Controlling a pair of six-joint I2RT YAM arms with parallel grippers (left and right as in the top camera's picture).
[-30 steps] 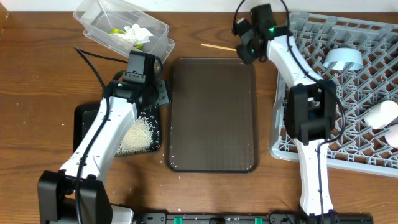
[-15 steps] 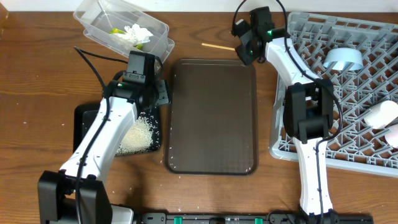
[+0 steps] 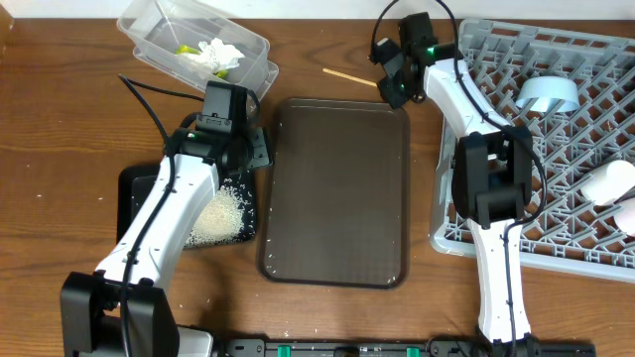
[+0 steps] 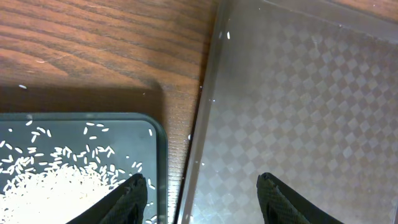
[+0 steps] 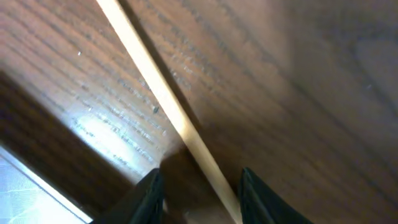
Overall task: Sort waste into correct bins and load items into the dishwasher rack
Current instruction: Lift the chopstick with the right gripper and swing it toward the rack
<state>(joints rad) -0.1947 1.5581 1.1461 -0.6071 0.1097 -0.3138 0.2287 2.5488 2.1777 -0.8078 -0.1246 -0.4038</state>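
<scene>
**Near edge of the counter.** A shallow black tray lies at the left and holds a heap of white rice, with stray grains spread towards its rim. Just beside it, in the centre, lies a large brown serving tray, turned slightly askew. In the left wrist view a narrow strip of bare wood separates the two rims, and a few grains lie on the brown tray.

**Right side.** A light-grey lattice rack carries a pale blue bowl, upturned, and two pale cups at its right edge.

**Far edge.** A thin wooden chopstick lies flat on the wood beyond the brown tray. At the far left, a clear plastic tub contains crumpled white tissue and a yellow-green wrapper.

**Arms.** The left arm reaches forward over the black tray and hides part of it. The left gripper points down with its jaws spread wide and empty, hovering above the table by the far part of the brown tray's left rim. The right arm stretches along the rack's left side to the far edge. The right gripper is low over the chopstick. Its jaws are parted, one on each side of the stick, and are not clamped on it.
</scene>
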